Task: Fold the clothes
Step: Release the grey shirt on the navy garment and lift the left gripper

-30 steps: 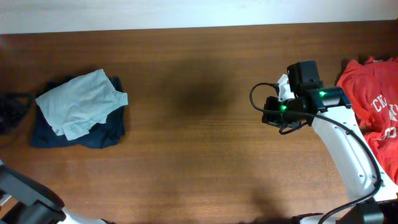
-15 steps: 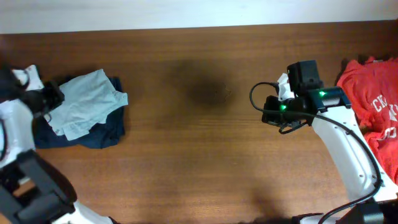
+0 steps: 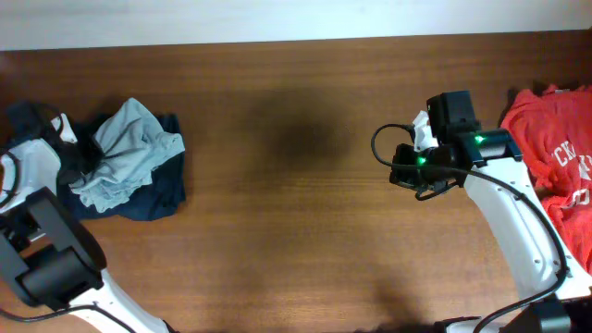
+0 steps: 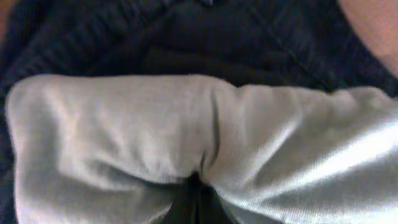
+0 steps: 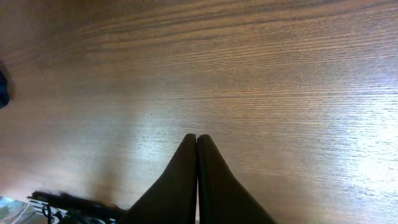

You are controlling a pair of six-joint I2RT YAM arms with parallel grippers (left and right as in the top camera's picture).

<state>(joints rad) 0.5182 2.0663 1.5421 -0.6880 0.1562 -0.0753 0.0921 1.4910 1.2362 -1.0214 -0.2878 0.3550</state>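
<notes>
A light grey garment (image 3: 129, 153) lies bunched on top of a dark navy garment (image 3: 155, 196) at the table's left. My left gripper (image 3: 76, 155) is at the grey garment's left edge. In the left wrist view the grey garment (image 4: 124, 124) fills the frame over the navy garment (image 4: 217, 37). Its fabric puckers into the shut fingers (image 4: 196, 200). My right gripper (image 3: 403, 173) hangs over bare table right of centre. In the right wrist view its fingers (image 5: 197, 139) are shut and empty.
A pile of red clothes (image 3: 555, 139) with white lettering lies at the table's right edge. The brown wooden table (image 3: 296, 213) runs between the two piles. My left wrist is at the far left edge (image 3: 18, 116).
My left arm has come in from the lower left to the grey garment. The garment has gone from lying flat to bunched and drawn up. The right arm has not moved.
</notes>
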